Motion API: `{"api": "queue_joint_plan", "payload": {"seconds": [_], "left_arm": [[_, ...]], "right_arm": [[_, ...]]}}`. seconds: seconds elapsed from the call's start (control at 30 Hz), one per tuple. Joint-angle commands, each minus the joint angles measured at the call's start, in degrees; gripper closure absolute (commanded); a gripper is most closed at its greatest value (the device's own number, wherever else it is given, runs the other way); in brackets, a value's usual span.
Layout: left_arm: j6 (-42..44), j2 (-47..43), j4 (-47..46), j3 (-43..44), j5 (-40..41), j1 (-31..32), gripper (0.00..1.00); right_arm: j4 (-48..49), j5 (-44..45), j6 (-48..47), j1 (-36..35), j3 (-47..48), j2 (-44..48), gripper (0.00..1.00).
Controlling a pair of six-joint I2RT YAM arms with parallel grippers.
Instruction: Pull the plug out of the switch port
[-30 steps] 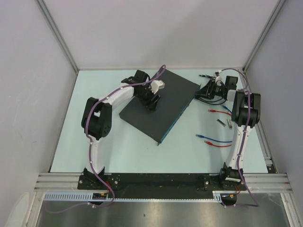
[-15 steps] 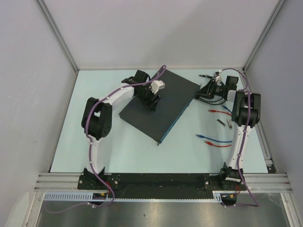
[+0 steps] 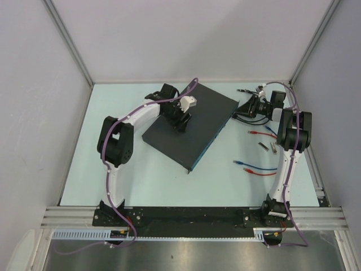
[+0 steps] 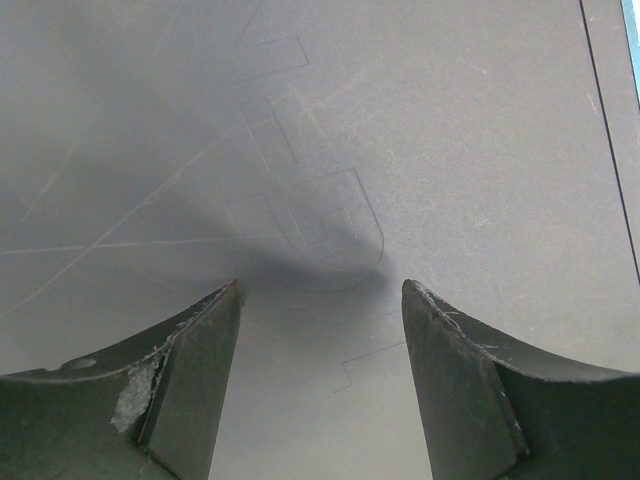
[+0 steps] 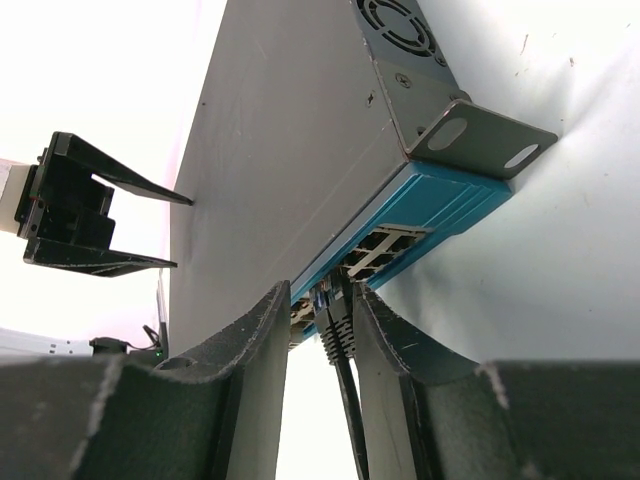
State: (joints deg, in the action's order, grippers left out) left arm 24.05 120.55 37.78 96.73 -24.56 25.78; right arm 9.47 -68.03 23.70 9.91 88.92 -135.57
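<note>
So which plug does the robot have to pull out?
Find the big dark-grey switch on the table and look along its thin blue edge. The plug sits in a port there, between the right gripper's fingers. It has a black cable, unlike the loose red and blue cables lying nearby.

Two-arm rig: white shells, black joints, purple leads.

Left arm (image 3: 141, 113) and right arm (image 3: 284, 169) each had slim white link shells between bulky black joint housings (image 3: 115, 147). A thin purple cable (image 3: 108, 183) was looped loosely along each arm. Both were bolted to one long black base plate (image 3: 186, 217). There was a small white block (image 3: 189, 101) at the left wrist. Left claw (image 4: 320, 290): two matte black wedge fingers (image 4: 190, 380), one with its inner corner chipped to grey. Right claw (image 5: 320, 295): the same black fingers, grainy-surfaced, edges worn pale.
</note>
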Motion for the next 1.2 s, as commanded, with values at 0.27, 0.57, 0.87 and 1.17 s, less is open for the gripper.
{"api": "queue_joint_plan", "payload": {"seconds": [0.27,0.57,0.87,1.17], "left_arm": [[0.0,0.1,2.4,-1.5,1.9,0.5,0.28],[-0.1,0.3,2.1,-1.5,2.0,0.8,0.28],[0.2,0.3,2.1,-1.7,2.1,0.9,0.28],[0.1,0.2,2.1,-2.2,2.3,1.1,0.28]], "right_arm": [[-2.0,-1.4,-0.2,-0.1,-0.2,-1.4,0.64],[-2.6,-0.9,-0.4,-0.2,-1.0,-1.4,0.64],[-1.5,0.0,2.2,-1.2,-0.5,-2.3,0.65],[1.3,3.3,7.3,-0.9,-0.8,-3.5,0.61]]}}
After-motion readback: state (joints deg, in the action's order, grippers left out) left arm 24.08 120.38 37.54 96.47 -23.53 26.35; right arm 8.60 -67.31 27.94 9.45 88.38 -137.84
